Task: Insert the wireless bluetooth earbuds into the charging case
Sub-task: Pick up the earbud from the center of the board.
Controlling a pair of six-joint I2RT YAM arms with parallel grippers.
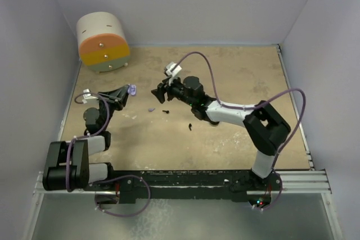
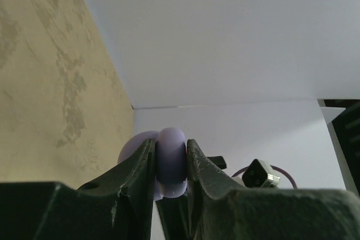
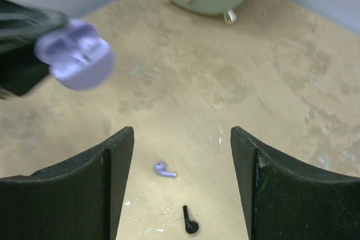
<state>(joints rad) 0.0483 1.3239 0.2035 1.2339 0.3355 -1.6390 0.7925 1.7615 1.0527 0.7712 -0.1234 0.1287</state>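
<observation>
Aloft, left gripper (image 2: pixel 170 158) clamps lavender charging case (image 3: pixel 76 54).

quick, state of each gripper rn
left gripper: closed, holding the lavender charging case
right gripper: open, holding nothing

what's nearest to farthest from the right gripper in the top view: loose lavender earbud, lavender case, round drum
From the right gripper:
1. lavender earbud, lying loose just below it in the picture.
2. lavender case, to the left, held by the left gripper.
3. round drum, far back-left corner.
</observation>
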